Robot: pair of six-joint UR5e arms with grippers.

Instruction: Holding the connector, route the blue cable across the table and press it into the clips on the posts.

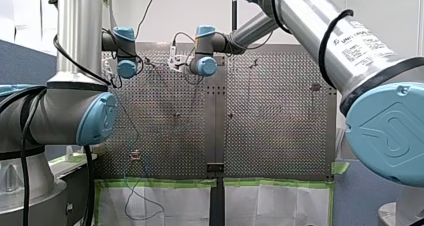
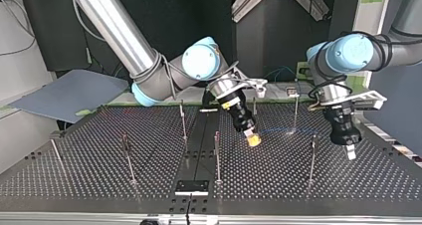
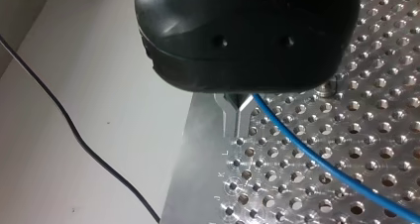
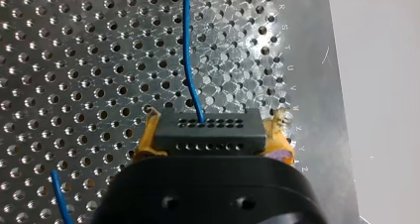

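Your right gripper clamps the connector, left gripper pinches the blue cable; no posts look clipped yet.

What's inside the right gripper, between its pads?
My right gripper holds a black connector between its yellow pads; the blue cable leaves the connector's holed face. The gripper's body covers the connector's rear, so its depth in the grip cannot be seen.

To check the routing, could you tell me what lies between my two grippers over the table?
The blue cable spans from the connector in my right gripper to my left gripper; the top view shows it faintly.
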